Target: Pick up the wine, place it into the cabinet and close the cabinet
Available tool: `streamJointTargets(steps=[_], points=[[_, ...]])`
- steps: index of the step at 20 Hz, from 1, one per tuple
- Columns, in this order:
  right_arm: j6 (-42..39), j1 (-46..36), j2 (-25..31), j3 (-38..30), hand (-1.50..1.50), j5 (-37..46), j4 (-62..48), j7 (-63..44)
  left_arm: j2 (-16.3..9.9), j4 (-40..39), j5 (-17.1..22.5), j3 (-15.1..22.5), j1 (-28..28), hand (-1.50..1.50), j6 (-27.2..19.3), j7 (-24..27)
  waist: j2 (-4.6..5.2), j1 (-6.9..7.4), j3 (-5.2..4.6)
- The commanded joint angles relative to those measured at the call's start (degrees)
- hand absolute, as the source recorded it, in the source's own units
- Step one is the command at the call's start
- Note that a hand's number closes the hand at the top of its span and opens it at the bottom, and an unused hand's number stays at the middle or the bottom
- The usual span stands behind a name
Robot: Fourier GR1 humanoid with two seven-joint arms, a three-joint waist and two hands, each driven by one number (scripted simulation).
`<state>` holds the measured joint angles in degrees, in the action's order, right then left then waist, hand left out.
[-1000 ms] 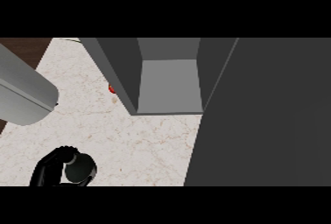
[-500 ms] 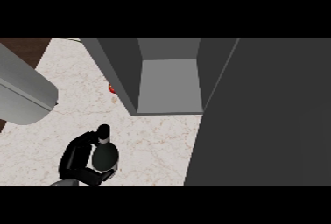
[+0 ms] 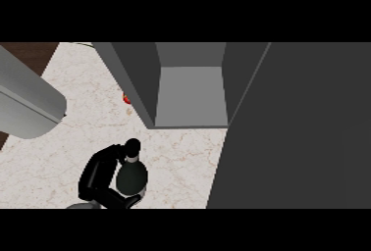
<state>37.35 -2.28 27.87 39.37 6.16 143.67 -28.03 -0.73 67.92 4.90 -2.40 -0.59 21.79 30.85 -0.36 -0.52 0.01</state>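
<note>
Hand (image 3: 98,174) with the wine (image 3: 130,176) has come up and right from the lower edge over the last second, now nearer the cabinet (image 3: 190,90). Fingers curled round the dark bottle, neck pointing toward the opening. Which hand it is I can't tell (only one shows). Cabinet door (image 3: 297,127) stands open at right, inside looks bare. Small red thing (image 3: 126,98) sits by the cabinet's left wall. Means transport is under way; insertion and door closing not yet done.

Black hand (image 3: 98,174) curled round dark, near-black wine bottle (image 3: 131,177); beyond its fingers, cream counter (image 3: 87,132) veined faint brown, grey cabinet (image 3: 190,88), small red object (image 3: 126,98)
</note>
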Motion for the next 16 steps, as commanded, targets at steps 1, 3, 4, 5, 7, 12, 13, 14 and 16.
streamJointTargets(steps=[1,3,4,5,7,12,13,14,16], points=[[-1.0,5.0,2.6,0.9,-1.5,3.0,11.2,-0.6,0.7,8.1,2.6,5.3,3.9,1.5,-1.4,-4.4,-0.06,0.04,0.03],[-1.0,3.7,1.7,1.1,-1.5,2.6,9.1,-0.9,0.7,12.2,5.0,10.0,2.1,1.5,-7.2,-8.6,0.0,0.12,0.0],[0.5,3.0,0.2,3.1,-1.5,5.2,9.8,-2.9,0.7,9.9,4.9,11.0,2.3,1.5,-7.7,-7.1,0.02,-0.05,-0.06],[0.9,6.4,2.9,3.7,-1.5,5.3,12.6,-2.5,0.7,13.8,4.5,14.0,5.7,1.5,-10.0,-7.4,-0.24,-0.41,-0.04],[-0.6,5.5,3.6,0.6,-1.5,2.3,11.9,-1.5,0.7,12.9,3.7,13.7,2.1,1.5,-13.1,-7.4,0.09,-0.13,-0.02],[1.3,6.7,3.0,6.0,-1.5,6.3,11.0,0.7,0.7,18.0,3.5,18.2,0.1,1.5,-23.0,-12.5,-0.1,-0.47,-0.06],[0.6,5.7,4.7,0.0,-1.5,2.4,12.4,-0.8,0.7,17.4,3.4,17.3,-1.8,1.5,-23.6,-13.0,0.08,-0.33,-0.04],[0.8,8.7,4.7,4.3,-1.5,4.0,12.0,2.7,0.7,15.1,4.0,16.8,-4.1,1.5,-25.5,-12.9,0.04,-0.78,-0.03],[1.0,10.1,6.6,1.8,-1.5,1.6,13.2,3.6,0.7,15.4,3.9,20.5,-3.2,1.5,-30.3,-10.0,0.05,-0.9,-0.01]])
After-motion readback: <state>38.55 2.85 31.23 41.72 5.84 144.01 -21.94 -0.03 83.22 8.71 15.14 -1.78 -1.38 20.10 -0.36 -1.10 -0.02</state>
